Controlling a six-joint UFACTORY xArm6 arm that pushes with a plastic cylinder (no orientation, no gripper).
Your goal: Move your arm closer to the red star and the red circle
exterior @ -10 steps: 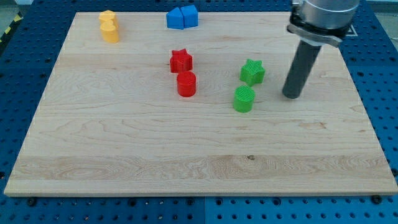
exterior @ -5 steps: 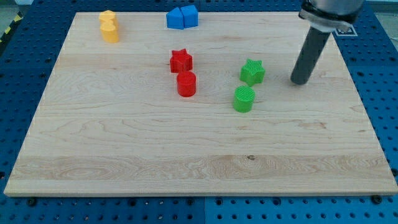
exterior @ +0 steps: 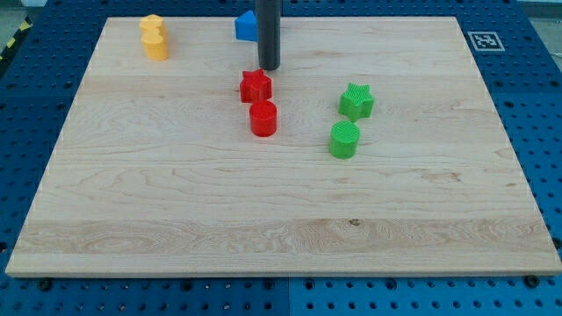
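Yellow blocks [exterior: 154, 38] sit at the view's far left, near the top left corner of the wooden board [exterior: 176, 202]; there seem to be two of them, one right behind the other and touching, their shapes hard to make out. Further right, near the top edge, a blue block [exterior: 245, 26] shows only in part, because my rod [exterior: 268, 31] stands in front of it and hides its right side; its shape cannot be told. My tip [exterior: 269, 68] rests on the board just above the red star [exterior: 255, 86], a little toward its right, very close to it, though I cannot tell whether it touches. The red circle [exterior: 263, 118] lies just below the red star, toward the view's bottom, the two nearly touching, both a bit above the middle of the board. I have no gripper, only the straight dark rod, so no jaws show. Right of the red pair, well apart from them, the green star [exterior: 356, 101] sits above the green circle [exterior: 345, 140], the two close together. At the view's top right, a small black and white marker [exterior: 482, 40] lies just off the board's corner on the blue perforated table [exterior: 536, 132].
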